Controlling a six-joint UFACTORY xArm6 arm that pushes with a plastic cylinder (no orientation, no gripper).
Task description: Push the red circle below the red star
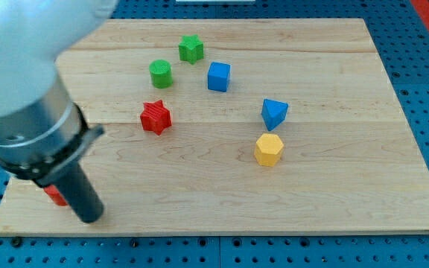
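The red star (155,117) lies on the wooden board (334,186), left of the middle. The red circle (55,196) is near the board's bottom left corner, mostly hidden behind my dark rod; only a small red edge shows. My tip (88,217) rests on the board just to the right of and below that red piece, touching or nearly touching it. The tip is far below and to the left of the red star.
A green star (191,49) and a green cylinder (160,74) sit near the view's top. A blue cube (218,76), a blue triangular block (274,113) and a yellow hexagon (269,149) lie to the right. The arm's grey body fills the view's upper left.
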